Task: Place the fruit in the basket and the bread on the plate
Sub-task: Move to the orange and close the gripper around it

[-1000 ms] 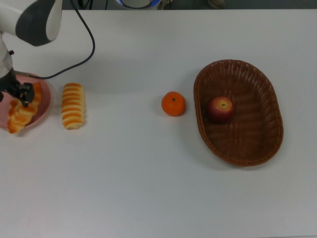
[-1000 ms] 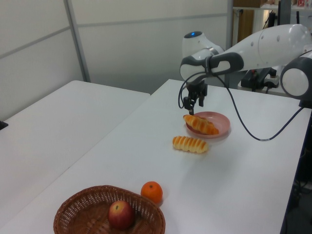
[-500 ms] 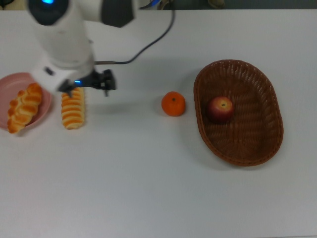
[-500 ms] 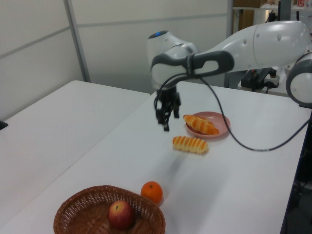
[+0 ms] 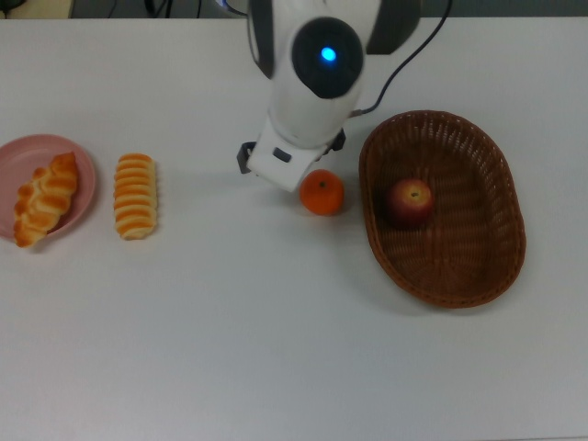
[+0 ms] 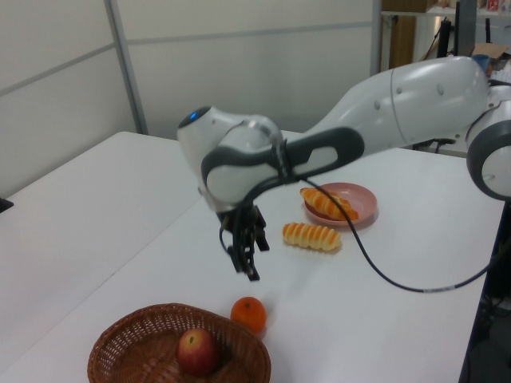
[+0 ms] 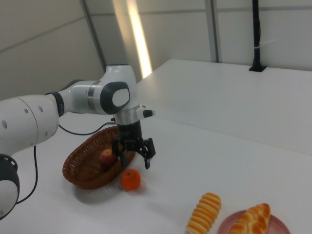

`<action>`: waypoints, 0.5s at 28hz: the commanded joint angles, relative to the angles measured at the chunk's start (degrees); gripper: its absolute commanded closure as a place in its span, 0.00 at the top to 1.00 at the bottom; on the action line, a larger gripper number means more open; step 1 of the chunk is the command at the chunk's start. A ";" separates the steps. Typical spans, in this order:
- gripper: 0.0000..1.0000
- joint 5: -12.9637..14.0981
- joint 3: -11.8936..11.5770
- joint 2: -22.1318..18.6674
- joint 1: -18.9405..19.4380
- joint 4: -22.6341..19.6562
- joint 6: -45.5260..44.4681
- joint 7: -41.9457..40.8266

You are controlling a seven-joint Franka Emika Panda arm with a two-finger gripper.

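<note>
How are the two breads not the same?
The braided loaf looks twisted and knobbly with a brown glaze, while the striped roll has neat orange-and-cream ribs across it. The braided loaf lies on the pink plate, one end poking over the rim; the striped roll lies on the bare table beside the plate. In the top view the loaf sits slanted and the roll straight. Both are long and golden.

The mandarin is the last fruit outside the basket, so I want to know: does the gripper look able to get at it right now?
Probably yes. The gripper hangs open just above the mandarin, which sits alone on the table beside the basket; nothing lies between them.
</note>
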 commanded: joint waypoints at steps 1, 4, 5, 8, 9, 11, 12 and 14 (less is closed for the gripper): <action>1.00 -4.11 -0.98 3.96 4.30 -0.52 2.11 5.09; 1.00 -4.11 -0.98 5.02 5.18 -0.61 3.08 5.81; 1.00 -4.11 -0.98 5.19 5.53 -0.70 3.26 5.81; 1.00 -4.11 -0.90 5.20 6.06 -0.96 3.26 5.90; 1.00 -4.11 -0.89 5.20 6.15 -1.05 3.26 5.90; 1.00 -4.11 -0.98 5.20 6.59 -1.14 3.26 6.25; 1.00 -4.11 -0.98 5.20 6.77 -1.14 3.26 6.42; 1.00 -4.11 -0.90 5.28 7.12 -1.14 3.44 6.69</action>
